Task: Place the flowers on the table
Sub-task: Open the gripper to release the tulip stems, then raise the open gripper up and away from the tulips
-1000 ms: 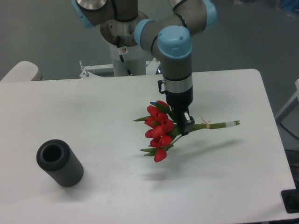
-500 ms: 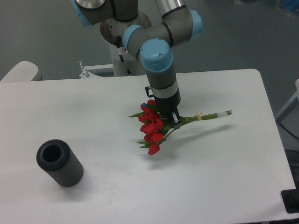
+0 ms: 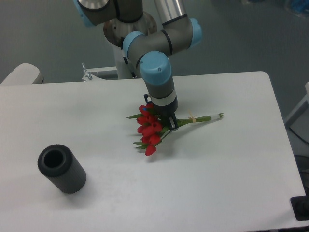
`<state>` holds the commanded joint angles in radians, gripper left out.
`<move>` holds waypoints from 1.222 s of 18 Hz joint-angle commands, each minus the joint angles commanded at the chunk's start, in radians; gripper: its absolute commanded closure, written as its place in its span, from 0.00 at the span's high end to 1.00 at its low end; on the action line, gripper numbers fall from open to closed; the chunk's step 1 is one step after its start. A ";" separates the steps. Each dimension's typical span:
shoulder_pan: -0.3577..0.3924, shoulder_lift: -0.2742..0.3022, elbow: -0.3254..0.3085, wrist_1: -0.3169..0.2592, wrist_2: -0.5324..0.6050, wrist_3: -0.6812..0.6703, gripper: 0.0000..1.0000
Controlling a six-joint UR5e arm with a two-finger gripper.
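Observation:
The flowers are a bunch of red tulips with green leaves. Their green stems point right and carry a pale band near the end. My gripper points straight down and is shut on the flowers where the stems meet the blooms. The bunch lies almost level, very close to the white table; I cannot tell whether it touches. The tulip heads fan out to the left and below the gripper.
A dark grey ribbed cylinder stands upright at the front left of the table. The arm's base stands behind the table's far edge. A dark object sits at the front right corner.
The gripper has moved left and toward the back with the flowers and has come lower. The bunch's shadow has drawn in close under it.

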<state>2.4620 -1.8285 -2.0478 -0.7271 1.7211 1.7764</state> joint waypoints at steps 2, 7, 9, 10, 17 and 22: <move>-0.009 -0.003 -0.002 0.002 0.000 0.000 0.41; -0.009 -0.003 0.008 0.003 0.000 -0.002 0.71; -0.006 0.001 0.017 0.005 -0.002 -0.002 0.96; -0.003 0.008 0.020 0.006 -0.003 -0.002 1.00; 0.005 0.052 0.126 -0.017 -0.014 -0.023 1.00; -0.026 0.058 0.208 -0.021 -0.070 -0.208 1.00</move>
<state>2.4361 -1.7702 -1.8394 -0.7486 1.6509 1.5681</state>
